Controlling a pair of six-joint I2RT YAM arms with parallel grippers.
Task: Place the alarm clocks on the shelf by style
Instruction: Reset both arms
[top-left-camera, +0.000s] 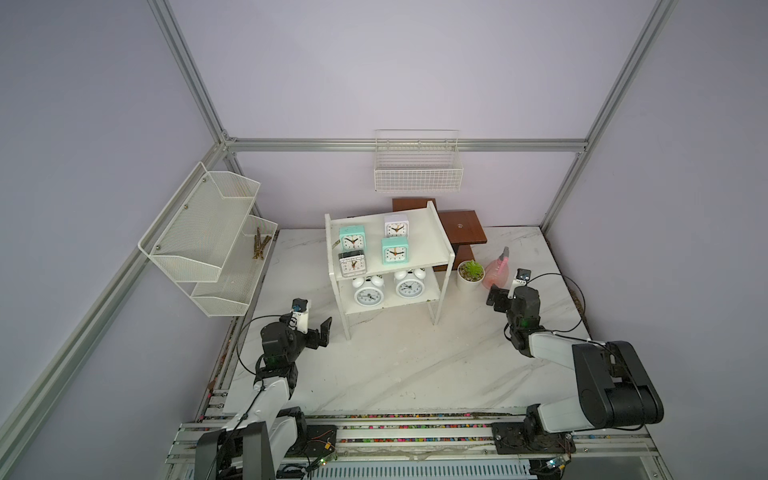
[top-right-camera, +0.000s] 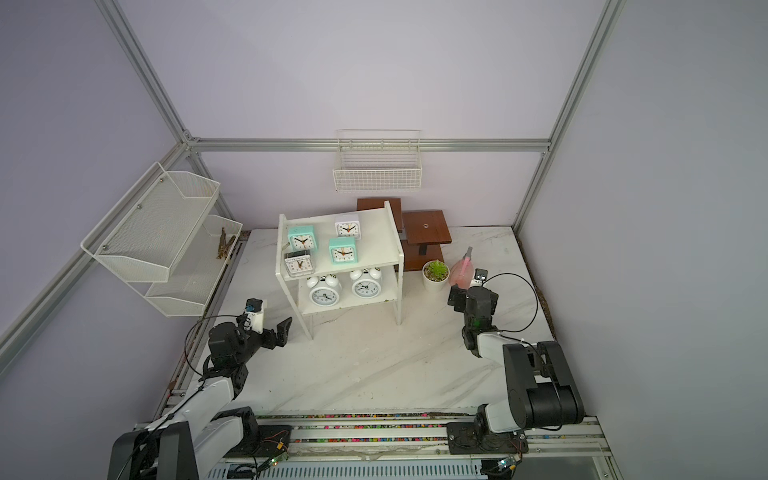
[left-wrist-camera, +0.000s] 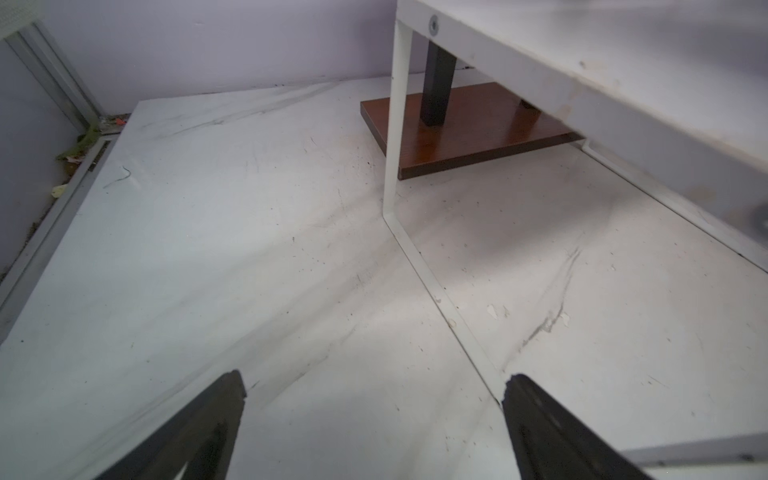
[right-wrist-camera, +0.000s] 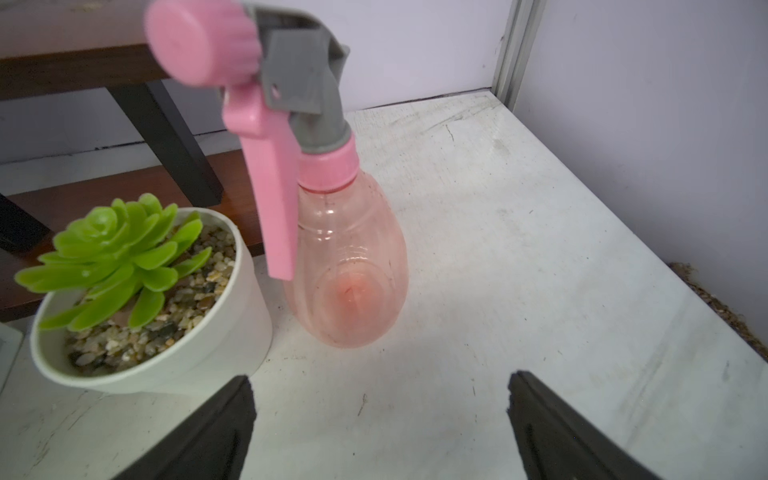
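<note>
Flanking the shelf (top-left-camera: 424, 241), left arm (top-left-camera: 276, 340) and right arm (top-left-camera: 544, 345) low, jaws apart, empty.

Soft, even overhead light, faint shadows; top views bend at edges, wrist views blur up close.

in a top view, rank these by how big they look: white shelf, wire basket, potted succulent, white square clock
1. shelf
2. wire basket
3. potted succulent and white square clock look about alike. The clock sits higher, nearer the camera, so I won't rank them.
</note>
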